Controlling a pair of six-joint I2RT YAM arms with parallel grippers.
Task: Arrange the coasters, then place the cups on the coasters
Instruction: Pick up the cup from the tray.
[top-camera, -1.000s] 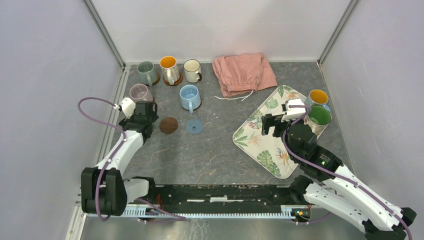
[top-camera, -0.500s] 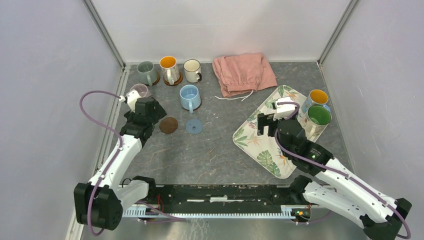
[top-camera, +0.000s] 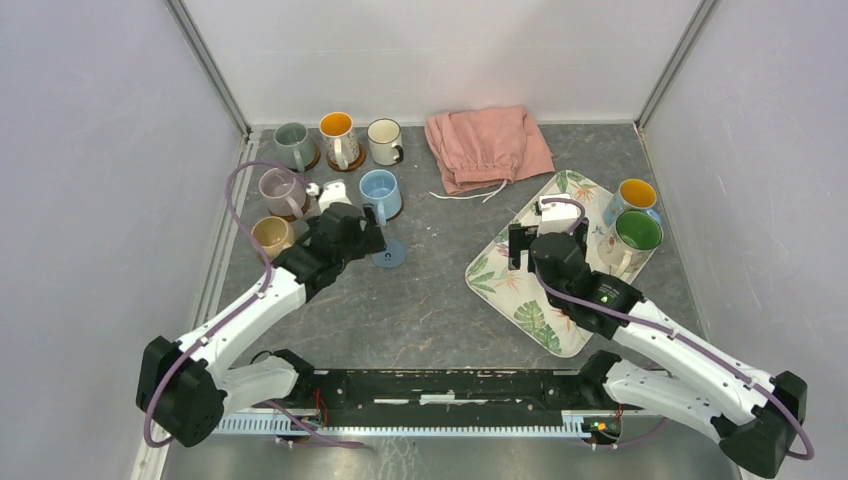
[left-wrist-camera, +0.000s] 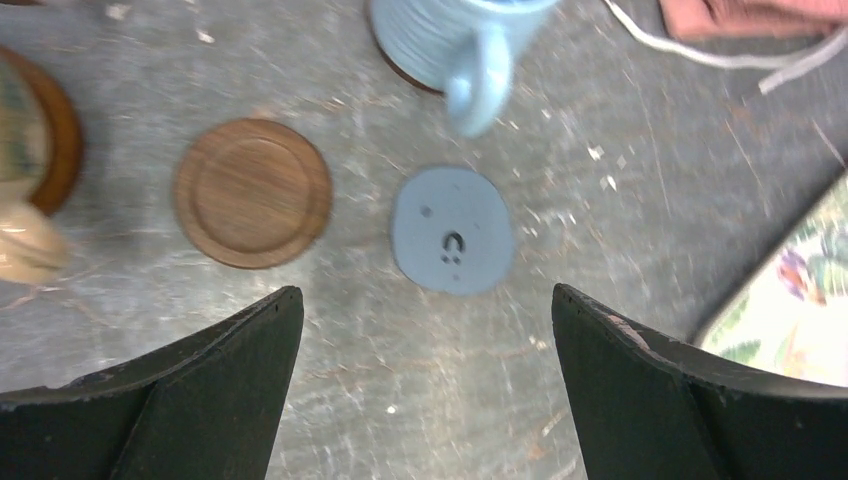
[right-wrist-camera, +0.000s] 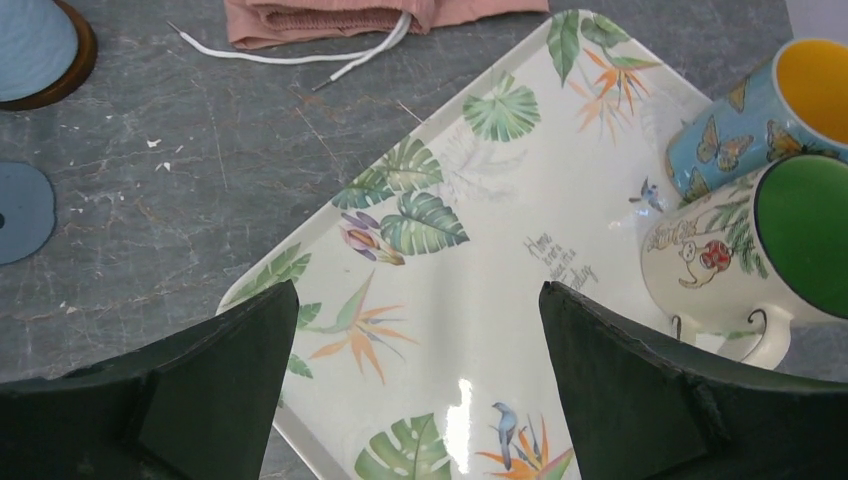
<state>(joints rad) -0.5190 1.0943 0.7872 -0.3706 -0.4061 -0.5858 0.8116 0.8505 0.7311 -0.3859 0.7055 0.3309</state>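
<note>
**A:** The left gripper (top-camera: 365, 235) is swinging in from the left wall toward the middle, uncovering a beige cup (top-camera: 272, 235) that is now sitting on its coaster. The right gripper (top-camera: 522, 245) is edging down over the tray (top-camera: 500, 290).

**B:** Both are standing spread wide, carrying nothing. The left one is hovering above the bare blue coaster (left-wrist-camera: 452, 230), with a bare brown coaster (left-wrist-camera: 252, 192) lying just beside it.

**A:** I'm worrying about the light blue cup (left-wrist-camera: 455, 40). Its handle is pointing at the blue coaster, so a finger coming down there could be nudging it off its disc.

**B:** And the green-inside cup (right-wrist-camera: 760, 240) seems to be leaning right against the orange-inside cup (right-wrist-camera: 770, 110) at the tray's edge. Grabbing one risks tipping the other.

**A:** The right wrist view is showing that closeness. The overhead view is hiding the brown coaster beneath the left arm, while the left wrist view is showing it whole.
</note>
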